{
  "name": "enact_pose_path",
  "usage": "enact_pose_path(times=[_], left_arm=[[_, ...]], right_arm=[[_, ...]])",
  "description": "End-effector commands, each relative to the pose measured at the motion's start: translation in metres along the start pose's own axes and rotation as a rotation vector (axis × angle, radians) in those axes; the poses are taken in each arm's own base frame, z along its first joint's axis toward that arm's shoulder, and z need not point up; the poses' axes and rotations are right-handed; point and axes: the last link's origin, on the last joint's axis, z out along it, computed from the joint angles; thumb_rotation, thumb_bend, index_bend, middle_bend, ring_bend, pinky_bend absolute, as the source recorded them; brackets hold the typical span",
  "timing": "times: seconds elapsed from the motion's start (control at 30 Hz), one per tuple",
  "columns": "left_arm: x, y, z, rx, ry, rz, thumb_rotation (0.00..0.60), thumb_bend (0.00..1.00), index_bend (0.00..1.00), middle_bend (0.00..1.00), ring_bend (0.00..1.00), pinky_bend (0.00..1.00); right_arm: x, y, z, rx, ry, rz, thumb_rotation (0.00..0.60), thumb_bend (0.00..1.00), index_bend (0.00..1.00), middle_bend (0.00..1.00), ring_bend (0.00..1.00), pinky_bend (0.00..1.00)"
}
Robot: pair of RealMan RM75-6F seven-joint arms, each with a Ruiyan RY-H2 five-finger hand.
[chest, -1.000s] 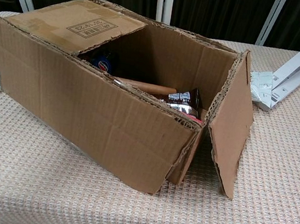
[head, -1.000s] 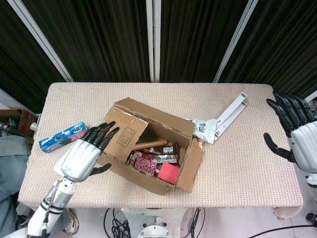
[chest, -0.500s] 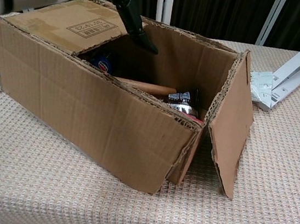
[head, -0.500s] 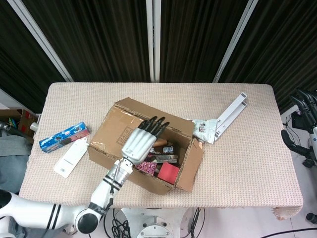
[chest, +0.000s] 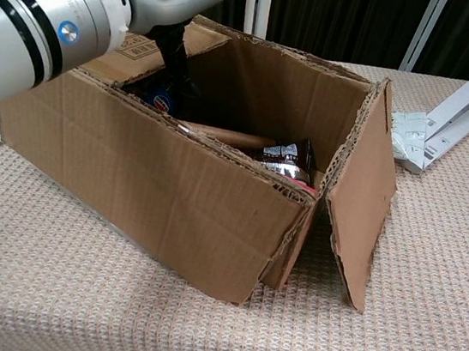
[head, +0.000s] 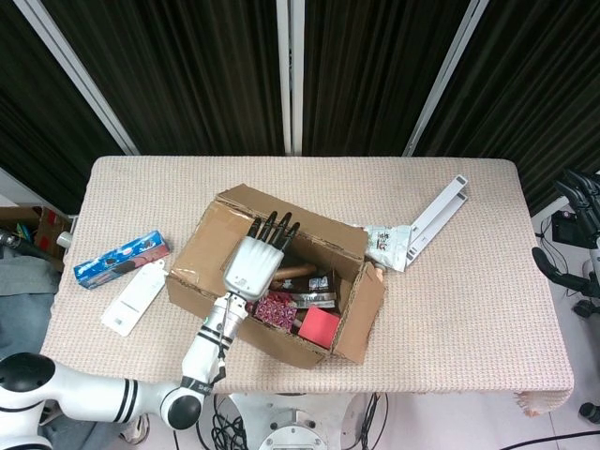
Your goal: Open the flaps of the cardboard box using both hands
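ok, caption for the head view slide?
Left hand reaches over the brown cardboard box, fingers at its still-folded inner flap.

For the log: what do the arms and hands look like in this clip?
The left hand has a silver-white back and black fingers. The left arm is glossy white with black bands and a small blue round mark; thin cables run along its wrist. The right hand, at the frame edge, shows black fingers.
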Motion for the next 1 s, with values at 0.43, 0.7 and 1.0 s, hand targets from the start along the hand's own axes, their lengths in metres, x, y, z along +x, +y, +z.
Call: enact_pose_path(times=[0.43,0.7,1.0], left_arm=[[0.004,-0.026,-0.002,0.078,0.029,0.33,0.6,0.06,0.0,0.0,0.03,0.16],[0.02,-0.046,-0.005,0.144,0.093,0.403,0.6,0.14,0.0,0.0,0.03,0.16],[0.047,-0.101,0.005,0.25,0.266,0.524,0.6,0.14,0.0,0.0,0.03,0.16]], right_arm=[[-0.006,-0.002,0.001,0.002,-0.02,0.008,0.6,0.24,0.0,0.0,0.0,0.0],[-0.009,-0.005,0.002,0.009,-0.023,0.01,0.6,0.24,0.0,0.0,0.0,0.0],[-0.012,-0.01,0.005,0.013,-0.031,0.004,0.6,0.23,0.0,0.0,0.0,0.0]])
